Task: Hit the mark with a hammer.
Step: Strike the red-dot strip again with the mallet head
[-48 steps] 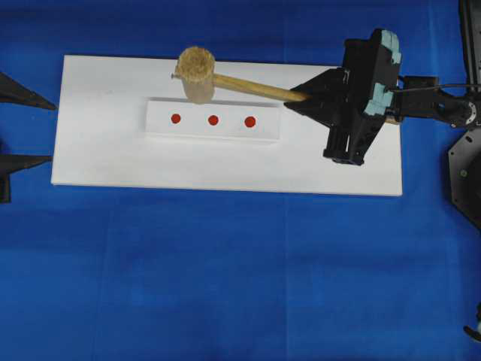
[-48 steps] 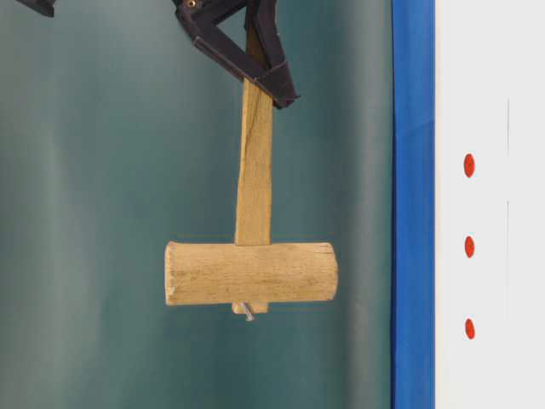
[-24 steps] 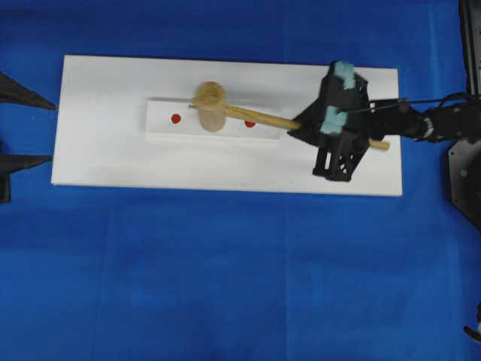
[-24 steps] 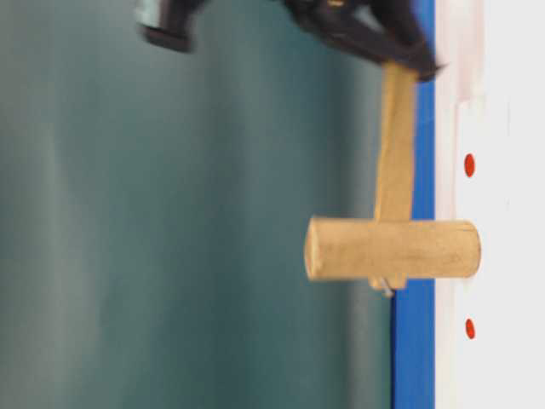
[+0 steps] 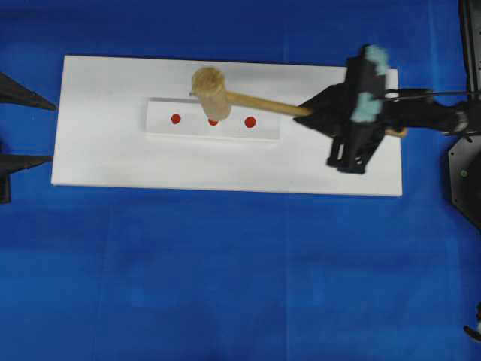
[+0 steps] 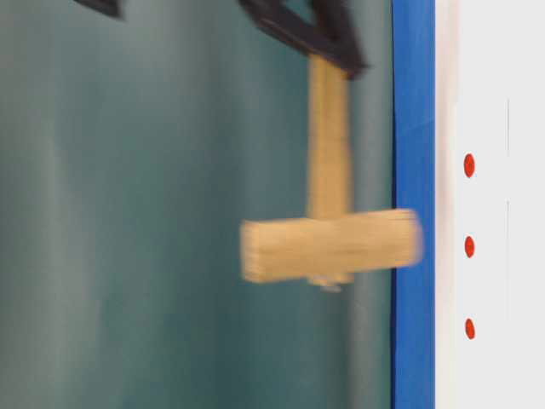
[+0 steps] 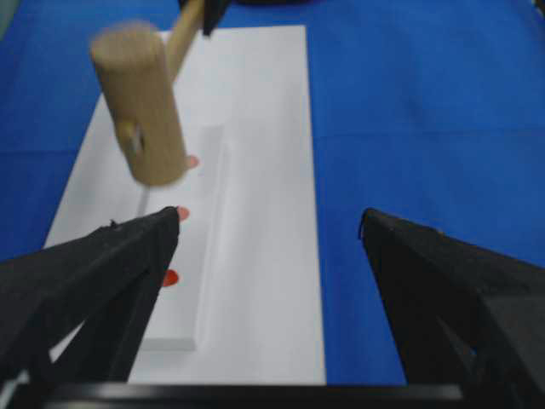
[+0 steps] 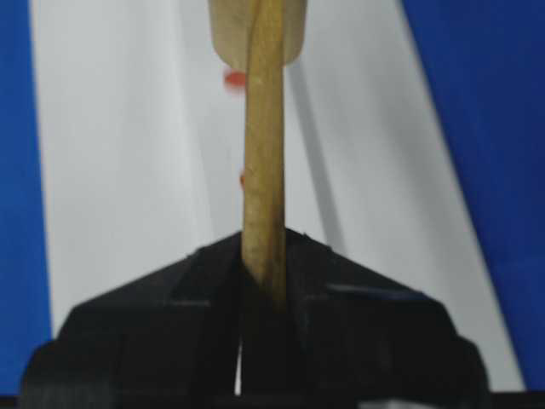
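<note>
My right gripper (image 5: 304, 113) is shut on the long handle of the light-wood hammer (image 5: 211, 90). In the table-level view the blurred hammer (image 6: 330, 248) hangs a short way off the white board, level with the middle red mark (image 6: 469, 247). From overhead its head partly covers that middle mark (image 5: 213, 122); the left mark (image 5: 176, 119) and right mark (image 5: 250, 122) show fully. The right wrist view looks along the handle (image 8: 264, 153) held in my right gripper (image 8: 264, 249). My left gripper (image 7: 270, 217) is open and empty, off the board's left end, with the hammer (image 7: 140, 106) ahead of it.
The three marks sit on a raised white strip (image 5: 161, 128) on a large white board (image 5: 225, 165), which lies on a blue cloth (image 5: 225, 278). Part of a black arm base (image 5: 464, 173) stands at the right edge.
Half a second ago the hammer head was down against the strip at the middle mark; it has since swung back up off the board, and my right gripper has moved right. The left gripper stayed still.
</note>
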Robot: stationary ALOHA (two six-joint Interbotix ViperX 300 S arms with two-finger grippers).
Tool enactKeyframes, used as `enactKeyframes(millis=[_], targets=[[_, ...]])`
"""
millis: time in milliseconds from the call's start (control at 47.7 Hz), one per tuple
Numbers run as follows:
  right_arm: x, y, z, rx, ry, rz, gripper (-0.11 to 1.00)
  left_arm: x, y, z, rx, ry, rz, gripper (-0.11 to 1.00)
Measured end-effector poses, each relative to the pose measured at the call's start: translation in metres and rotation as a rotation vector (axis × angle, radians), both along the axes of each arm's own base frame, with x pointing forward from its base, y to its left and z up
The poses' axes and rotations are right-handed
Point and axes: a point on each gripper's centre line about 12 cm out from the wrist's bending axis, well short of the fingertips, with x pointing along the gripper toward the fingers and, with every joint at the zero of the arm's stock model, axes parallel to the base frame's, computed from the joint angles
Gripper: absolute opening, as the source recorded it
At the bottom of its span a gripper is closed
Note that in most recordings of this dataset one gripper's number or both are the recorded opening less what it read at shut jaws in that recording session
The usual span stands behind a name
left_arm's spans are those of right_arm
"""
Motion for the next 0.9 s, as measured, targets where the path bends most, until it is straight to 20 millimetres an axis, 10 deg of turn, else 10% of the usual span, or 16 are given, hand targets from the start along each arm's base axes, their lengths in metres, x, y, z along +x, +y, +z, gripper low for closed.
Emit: enactKeyframes(millis=[294, 629, 902], targets=[[-0.047, 0.001, 0.03, -0.04, -0.152, -0.025, 0.02, 0.0, 0.0, 0.0, 0.0, 0.0, 0.0, 0.91], [-0.051, 0.001, 0.025, -0.041, -0.139, -0.022, 0.02, 0.0, 0.0, 0.0, 0.0, 0.002, 0.0, 0.91], [-0.041, 0.005, -0.039, 0.034, 0.102, -0.014, 0.02, 0.0, 0.0, 0.0, 0.0, 0.002, 0.0, 0.91]])
